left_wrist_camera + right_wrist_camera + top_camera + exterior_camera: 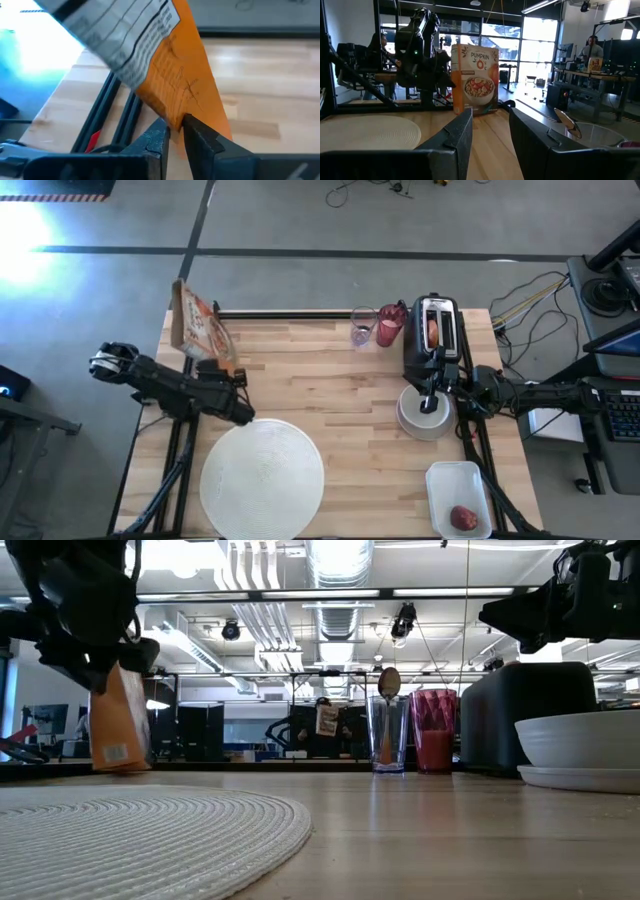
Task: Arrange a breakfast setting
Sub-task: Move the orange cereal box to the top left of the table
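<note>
Left arm busy, right arm still | left gripper (175, 131) pinching cereal box (196, 322) edge, table's left rear | right gripper (430, 402) fingers parted above white bowl (424, 416) on grey plate | step: likely clearing box; next: carry bowl to placemat (262, 480)

Grey concrete floor (300, 220), exposed ceiling ducts (335, 570).

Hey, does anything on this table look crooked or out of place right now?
Yes. The cereal box at the table's far left corner leans instead of standing square, its corner pinched by the left gripper.
</note>
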{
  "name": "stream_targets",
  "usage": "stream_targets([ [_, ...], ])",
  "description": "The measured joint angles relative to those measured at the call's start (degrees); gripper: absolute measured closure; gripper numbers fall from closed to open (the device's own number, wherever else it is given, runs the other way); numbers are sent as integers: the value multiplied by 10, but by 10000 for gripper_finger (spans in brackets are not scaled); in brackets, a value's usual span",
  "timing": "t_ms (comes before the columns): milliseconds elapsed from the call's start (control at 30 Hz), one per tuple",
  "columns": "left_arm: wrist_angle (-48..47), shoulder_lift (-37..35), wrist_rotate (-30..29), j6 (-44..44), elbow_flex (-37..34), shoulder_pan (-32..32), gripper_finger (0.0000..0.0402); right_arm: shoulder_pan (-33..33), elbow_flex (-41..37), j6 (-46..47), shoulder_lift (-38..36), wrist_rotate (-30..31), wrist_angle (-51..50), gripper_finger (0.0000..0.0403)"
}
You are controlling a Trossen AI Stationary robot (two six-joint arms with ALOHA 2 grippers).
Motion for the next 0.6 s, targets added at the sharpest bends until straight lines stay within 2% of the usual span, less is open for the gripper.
stream_targets([
  [600, 2, 0, 16, 53, -2, 130, 352, 0, 0, 0, 0, 0, 0, 284],
])
